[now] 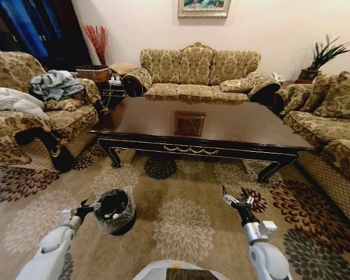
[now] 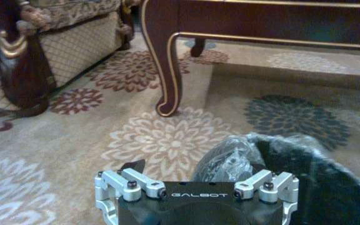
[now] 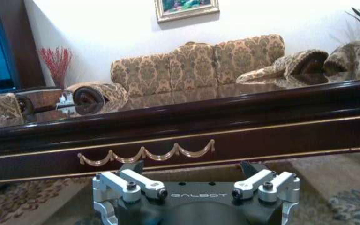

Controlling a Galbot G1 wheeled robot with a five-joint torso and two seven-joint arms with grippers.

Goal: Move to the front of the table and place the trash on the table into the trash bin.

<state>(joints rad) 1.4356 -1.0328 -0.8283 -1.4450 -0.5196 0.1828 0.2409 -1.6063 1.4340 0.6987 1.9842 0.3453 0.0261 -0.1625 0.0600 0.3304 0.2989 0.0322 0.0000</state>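
The table (image 1: 239, 125), glossy dark wood with a square inlaid panel (image 1: 189, 123), stands ahead of me across the carpet, and its top looks bare. The trash is hidden from view. The trash bin (image 1: 114, 210), black with a crinkly clear bag, sits on the carpet at lower left. My left gripper (image 1: 84, 208) hovers open just left of its rim, holding nothing. In the left wrist view the left gripper (image 2: 192, 166) sits close to the bag (image 2: 230, 157) and the bin (image 2: 318, 183), with a table leg (image 2: 161, 61) beyond. My right gripper (image 1: 235, 200) is open and empty over the carpet. In the right wrist view the right gripper (image 3: 191, 166) faces the table's front rail (image 3: 243, 126).
A patterned sofa (image 1: 198, 67) stands behind the table. An armchair (image 1: 41, 119) piled with clothes is at left, and another sofa (image 1: 332, 125) is at right. Flowered carpet (image 1: 181, 224) lies open between me and the table.
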